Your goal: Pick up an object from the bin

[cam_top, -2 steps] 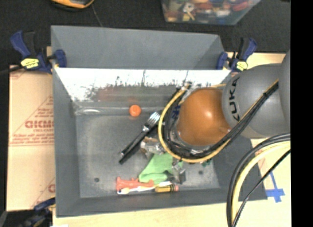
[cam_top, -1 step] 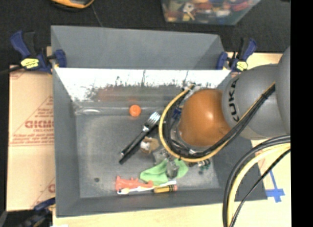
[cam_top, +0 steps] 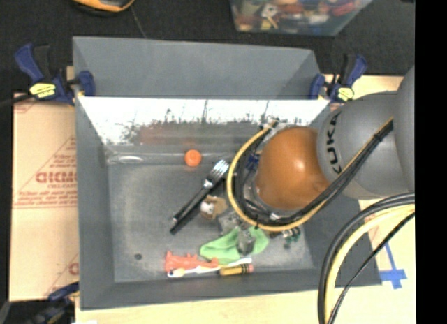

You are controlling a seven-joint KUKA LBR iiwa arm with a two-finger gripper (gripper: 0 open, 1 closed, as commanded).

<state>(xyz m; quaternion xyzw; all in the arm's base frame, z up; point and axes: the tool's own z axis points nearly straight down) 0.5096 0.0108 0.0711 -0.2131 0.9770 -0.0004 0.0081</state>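
My gripper [cam_top: 243,236] hangs low at the front right of the bin, under the arm's orange cover. It is right over a crumpled light green soft thing [cam_top: 225,247], and whether it touches that thing is hidden. Just left of the gripper lies a small brownish lump [cam_top: 211,208]. A fork with a black handle [cam_top: 198,197] slants from the bin's middle down to the left. In front of the green thing lie a yellow and black marker [cam_top: 236,269] and a red and orange toy [cam_top: 186,263].
An orange ball [cam_top: 193,157] rests near the back wall, left of the arm. A small dark green piece [cam_top: 290,239] lies at the right wall under the arm. The arm and its cables cover the right third of the bin.
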